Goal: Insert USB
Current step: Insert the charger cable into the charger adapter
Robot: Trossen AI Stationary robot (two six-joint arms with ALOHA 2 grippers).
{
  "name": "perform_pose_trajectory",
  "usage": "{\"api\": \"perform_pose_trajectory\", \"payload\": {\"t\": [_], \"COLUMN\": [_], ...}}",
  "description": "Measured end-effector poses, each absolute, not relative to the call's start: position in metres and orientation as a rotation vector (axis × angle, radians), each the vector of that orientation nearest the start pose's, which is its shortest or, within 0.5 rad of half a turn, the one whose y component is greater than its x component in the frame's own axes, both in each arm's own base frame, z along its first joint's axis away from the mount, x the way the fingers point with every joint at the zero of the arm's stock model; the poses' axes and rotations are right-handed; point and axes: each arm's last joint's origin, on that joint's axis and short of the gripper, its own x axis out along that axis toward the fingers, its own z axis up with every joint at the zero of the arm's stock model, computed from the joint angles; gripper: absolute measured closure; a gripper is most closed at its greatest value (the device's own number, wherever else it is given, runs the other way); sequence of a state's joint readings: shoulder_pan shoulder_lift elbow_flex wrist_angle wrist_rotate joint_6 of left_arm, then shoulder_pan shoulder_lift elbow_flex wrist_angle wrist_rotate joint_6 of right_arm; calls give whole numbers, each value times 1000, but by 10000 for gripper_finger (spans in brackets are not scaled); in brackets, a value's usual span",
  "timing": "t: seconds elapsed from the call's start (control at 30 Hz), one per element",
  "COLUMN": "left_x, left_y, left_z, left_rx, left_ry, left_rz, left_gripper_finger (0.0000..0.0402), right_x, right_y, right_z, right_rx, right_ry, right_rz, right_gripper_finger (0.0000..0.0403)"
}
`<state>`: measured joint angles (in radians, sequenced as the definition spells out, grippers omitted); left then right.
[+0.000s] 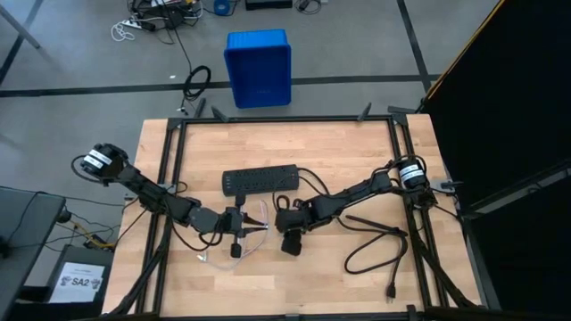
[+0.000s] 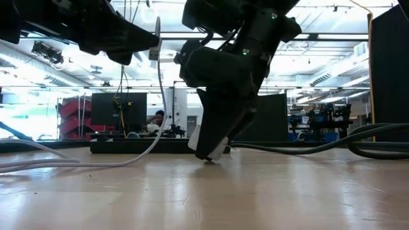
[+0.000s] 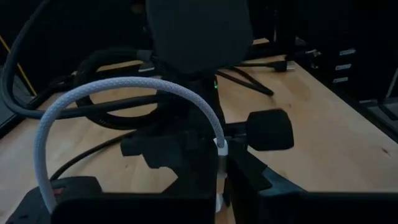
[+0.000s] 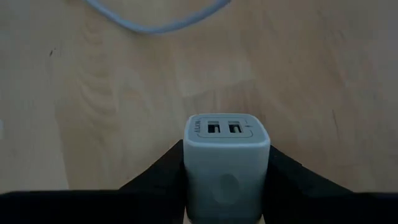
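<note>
The USB (image 3: pixel 124 86) is a thin whitish braided cable; it arches up from my left gripper (image 3: pixel 221 171), which is shut on its plug end. In the low view the USB cable (image 2: pixel 160 108) hangs from that gripper and trails slack onto the table. Just right of it, my right gripper (image 4: pixel 227 155) is partly open around a small white cube adapter (image 4: pixel 227 134) whose two ports face away from the wrist. In the high view both grippers, left (image 1: pixel 241 223) and right (image 1: pixel 290 230), meet at the table's middle. My left gripper pinches the USB's plug end (image 3: pixel 220 148) between its two fingers, coming in roughly level from the table's left. The cable rises out of the hold, bends over in an arch and hangs slack to the table. My right gripper has the adapter's two opposite sides (image 4: pixel 186 165) between its fingers (image 4: pixel 283 171). It slants down from the table's right. The port face (image 4: pixel 225 127) sticks out past the fingertips. In the low view the adapter (image 2: pixel 214 148) is tilted close over the table; whether it touches I cannot tell.
A black power strip (image 1: pixel 259 181) lies behind the grippers at the table's middle. A thick black power cord (image 1: pixel 375 245) loops at the right, its plug (image 1: pixel 391 292) near the front edge. A blue bin (image 1: pixel 259 67) stands on the floor beyond the far edge.
</note>
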<state>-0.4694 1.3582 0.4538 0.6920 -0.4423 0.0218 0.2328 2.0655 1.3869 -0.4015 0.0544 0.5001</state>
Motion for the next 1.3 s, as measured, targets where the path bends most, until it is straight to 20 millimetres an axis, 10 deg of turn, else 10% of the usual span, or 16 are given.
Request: {"api": "perform_pose_trajectory", "payload": {"t": [0.33,0.7,1.07,1.3], "left_x": [232,232,232,233], "left_y": [-104,-104,-104,-104], "left_z": [183,183,183,185], "left_rx": [121,120,109,96], "left_ry": [218,219,220,204], "left_rz": [-29,-30,-29,-28], "left_gripper_finger": [401,401,401,401], "right_x": [403,396,379,384], "right_y": [98,113,172,159], "right_z": [143,149,158,158], "right_rx": [299,187,-285,-336], "right_ry": [1126,1058,867,911], "right_rz": [-120,-271,-277,-213], "right_gripper_finger": [100,139,193,203]}}
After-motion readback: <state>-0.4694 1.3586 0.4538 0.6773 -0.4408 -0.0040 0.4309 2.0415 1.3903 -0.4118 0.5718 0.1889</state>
